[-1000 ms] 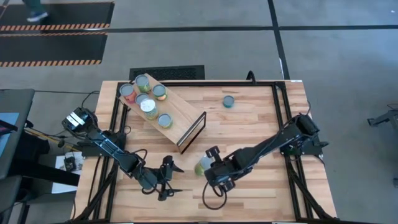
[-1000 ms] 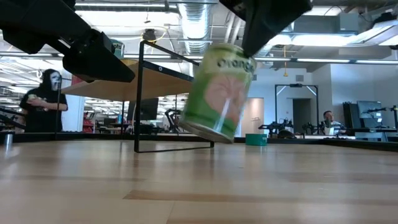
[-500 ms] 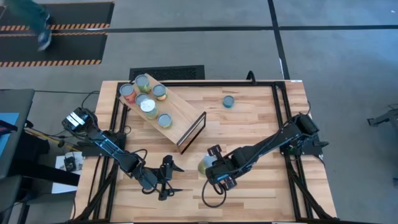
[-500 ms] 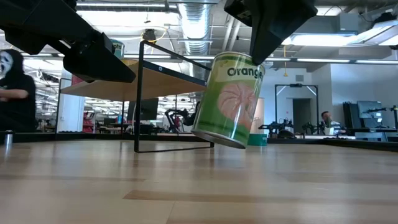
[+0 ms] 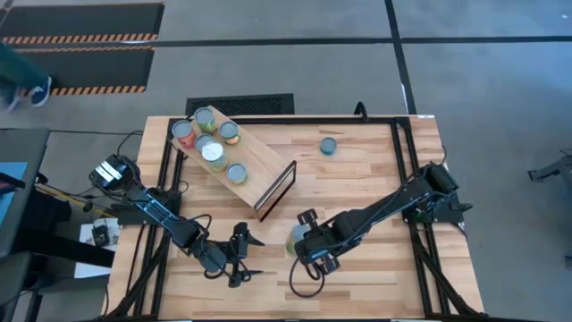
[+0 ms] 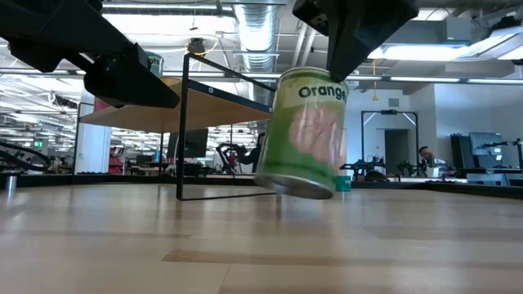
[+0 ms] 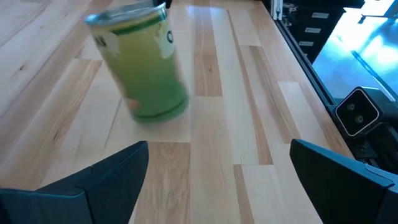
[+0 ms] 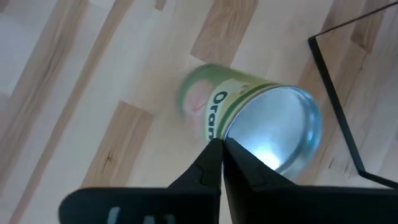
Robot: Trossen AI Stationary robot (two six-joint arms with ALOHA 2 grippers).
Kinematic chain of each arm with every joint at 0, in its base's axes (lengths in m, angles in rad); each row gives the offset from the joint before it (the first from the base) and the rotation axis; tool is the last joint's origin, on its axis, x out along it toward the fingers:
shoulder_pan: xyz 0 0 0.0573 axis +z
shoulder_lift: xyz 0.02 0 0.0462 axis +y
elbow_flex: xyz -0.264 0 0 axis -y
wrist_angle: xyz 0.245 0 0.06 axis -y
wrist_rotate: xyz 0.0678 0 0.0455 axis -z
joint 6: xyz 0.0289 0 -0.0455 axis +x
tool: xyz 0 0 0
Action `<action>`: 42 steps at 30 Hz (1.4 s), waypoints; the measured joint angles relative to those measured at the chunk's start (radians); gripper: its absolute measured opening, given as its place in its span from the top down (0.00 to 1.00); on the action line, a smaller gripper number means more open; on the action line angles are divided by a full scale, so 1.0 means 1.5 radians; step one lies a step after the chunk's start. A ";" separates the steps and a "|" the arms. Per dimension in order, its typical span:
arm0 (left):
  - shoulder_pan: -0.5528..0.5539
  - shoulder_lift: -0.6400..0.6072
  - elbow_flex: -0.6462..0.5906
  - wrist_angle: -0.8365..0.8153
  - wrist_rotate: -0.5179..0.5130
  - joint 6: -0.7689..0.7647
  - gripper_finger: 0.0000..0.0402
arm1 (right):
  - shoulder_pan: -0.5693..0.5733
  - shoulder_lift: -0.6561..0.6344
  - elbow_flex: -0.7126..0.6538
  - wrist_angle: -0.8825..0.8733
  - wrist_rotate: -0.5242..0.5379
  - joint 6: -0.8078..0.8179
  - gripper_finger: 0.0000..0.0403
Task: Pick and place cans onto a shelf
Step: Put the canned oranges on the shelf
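Note:
A green can point(image 6: 304, 131) with a silvery lid point(image 8: 273, 127) hangs low over the table's near middle, under my right gripper point(image 8: 222, 144), whose fingers are shut at its top. It looks blurred in my left wrist view. My left gripper point(image 7: 217, 168) stands open near the table's near left edge point(image 5: 243, 258), pointing at the green can point(image 7: 140, 65) without touching it. The wooden shelf point(image 5: 255, 161) stands at the far left and carries several cans point(image 5: 210, 143) on its far end. A blue can point(image 5: 328, 145) stands alone on the table at the far middle. My right gripper has its two fingertips point(image 8: 211, 155) at the green can's top rim point(image 8: 229, 138), at the edge of the lid. The fingers come from above, slanting down. The can hangs almost upright below them. I cannot tell whether its bottom point(image 6: 294, 189) touches the table.
The shelf's dark-framed end panel point(image 5: 277, 188) stands just beyond the green can, toward the far left. Free tabletop lies to the right of the can and along the near edge point(image 5: 375, 286). The table's black frame point(image 5: 402, 161) runs along its right side.
Under my right gripper the green can has swung from a strong tilt to nearly upright, and its bottom has sunk a little toward the table. Both arms have stayed about where they were.

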 joint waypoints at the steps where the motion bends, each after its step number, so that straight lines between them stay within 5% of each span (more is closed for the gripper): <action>1: 0.000 0.000 0.000 0.000 0.000 0.000 0.06 | 0.000 0.000 0.000 0.004 0.000 0.000 0.92; 33: 0.000 0.000 0.000 0.000 -0.026 -0.025 0.07 | 0.030 -0.008 0.000 0.076 -0.051 0.010 0.86; 37: 0.000 0.000 0.001 0.014 -0.037 -0.013 0.20 | 0.044 -0.029 0.000 0.058 -0.018 0.000 0.94; 42: -0.001 0.000 0.001 0.059 -0.020 0.043 0.54 | 0.049 -0.078 -0.092 0.156 -0.002 -0.009 0.97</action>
